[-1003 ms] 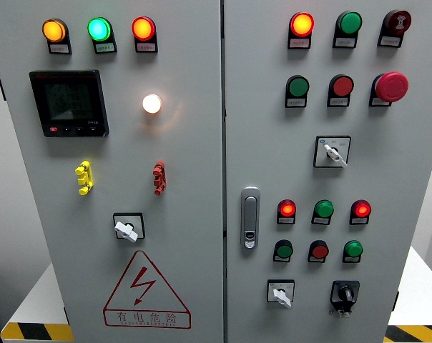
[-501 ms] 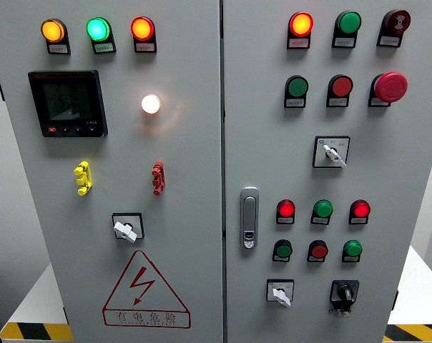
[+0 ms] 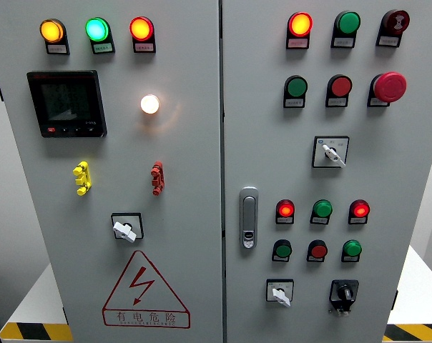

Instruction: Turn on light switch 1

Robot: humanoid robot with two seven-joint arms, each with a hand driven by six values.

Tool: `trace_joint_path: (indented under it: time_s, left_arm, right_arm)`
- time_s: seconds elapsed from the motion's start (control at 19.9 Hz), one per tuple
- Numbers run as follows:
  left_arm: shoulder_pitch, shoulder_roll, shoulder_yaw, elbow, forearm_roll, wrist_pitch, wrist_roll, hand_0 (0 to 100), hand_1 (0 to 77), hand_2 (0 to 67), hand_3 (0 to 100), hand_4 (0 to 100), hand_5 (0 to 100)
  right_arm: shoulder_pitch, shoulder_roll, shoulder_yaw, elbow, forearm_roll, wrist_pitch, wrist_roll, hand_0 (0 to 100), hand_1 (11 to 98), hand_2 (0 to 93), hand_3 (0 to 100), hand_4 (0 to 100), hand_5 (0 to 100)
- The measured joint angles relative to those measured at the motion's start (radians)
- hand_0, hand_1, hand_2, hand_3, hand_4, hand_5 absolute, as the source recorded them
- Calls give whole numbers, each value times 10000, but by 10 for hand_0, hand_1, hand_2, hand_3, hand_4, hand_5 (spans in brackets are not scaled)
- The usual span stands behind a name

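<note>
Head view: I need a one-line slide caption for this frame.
Grey two-door electrical cabinet with lit indicator lamps, rotary selector switches, a red emergency stop; no robot hand visible.

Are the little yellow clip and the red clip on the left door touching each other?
Apart. The head view shows the yellow clip and the red clip separated by a wide stretch of bare grey door.

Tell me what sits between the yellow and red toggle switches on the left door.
Nothing: in the head view, bare grey panel separates the yellow toggle from the red toggle.
</note>
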Motion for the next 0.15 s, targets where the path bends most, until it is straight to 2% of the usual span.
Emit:
trace_joint_path:
  time_s: [0.15]
  left_arm:
    - [11,-25,33,0,-34,74,0,0,0,0,0,0,0]
  right_arm:
    - [-1,7,0,0,0,-1,0,0,198,0,197,194,106]
